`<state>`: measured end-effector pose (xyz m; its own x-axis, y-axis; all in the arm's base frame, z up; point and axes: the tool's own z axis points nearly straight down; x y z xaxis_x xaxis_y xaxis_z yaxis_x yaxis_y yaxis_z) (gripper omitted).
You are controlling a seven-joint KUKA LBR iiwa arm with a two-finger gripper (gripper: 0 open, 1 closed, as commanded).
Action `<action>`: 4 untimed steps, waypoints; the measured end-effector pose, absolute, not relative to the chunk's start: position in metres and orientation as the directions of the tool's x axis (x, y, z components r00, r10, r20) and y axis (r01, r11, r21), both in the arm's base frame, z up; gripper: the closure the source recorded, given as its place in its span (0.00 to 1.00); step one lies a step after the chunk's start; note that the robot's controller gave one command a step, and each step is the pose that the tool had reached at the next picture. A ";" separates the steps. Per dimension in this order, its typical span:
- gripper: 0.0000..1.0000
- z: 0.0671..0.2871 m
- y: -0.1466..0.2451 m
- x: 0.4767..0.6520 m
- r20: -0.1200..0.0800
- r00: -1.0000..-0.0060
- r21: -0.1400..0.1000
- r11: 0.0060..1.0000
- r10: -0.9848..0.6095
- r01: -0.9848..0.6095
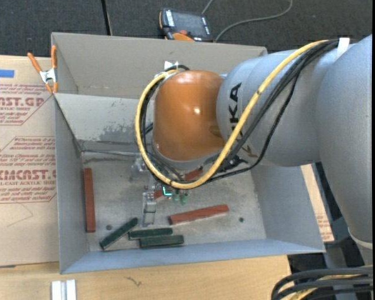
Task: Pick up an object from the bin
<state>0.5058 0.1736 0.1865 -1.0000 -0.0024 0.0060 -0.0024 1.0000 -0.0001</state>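
Camera view puts my gripper [150, 210] low over the bin [69, 186] floor; I cannot tell how wide it stands. The red bar [198, 214] lies just beside it toward the view's right, its long axis pointing nearly at the gripper. Green bars [151, 234] lie just below.

The arm [312, 105] was a thick, pale grey tube with black letters [235, 114] on its side (part of the maker's name). A glossy orange dome [184, 114] capped the wrist. Yellow and black cables [139, 124] looped around the dome, above a small metal pincer [150, 210].
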 end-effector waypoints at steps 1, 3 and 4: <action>0.00 0.068 0.138 0.481 -0.004 -1.000 0.002 1.000 0.014 0.014; 0.00 0.101 0.155 0.479 0.002 -0.993 -0.002 0.993 0.117 0.117; 0.00 0.068 0.212 0.489 0.000 -1.000 0.002 1.000 0.011 0.011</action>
<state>0.4889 0.2123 0.0683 -0.9999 0.0109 -0.0003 0.0109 0.9999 0.0015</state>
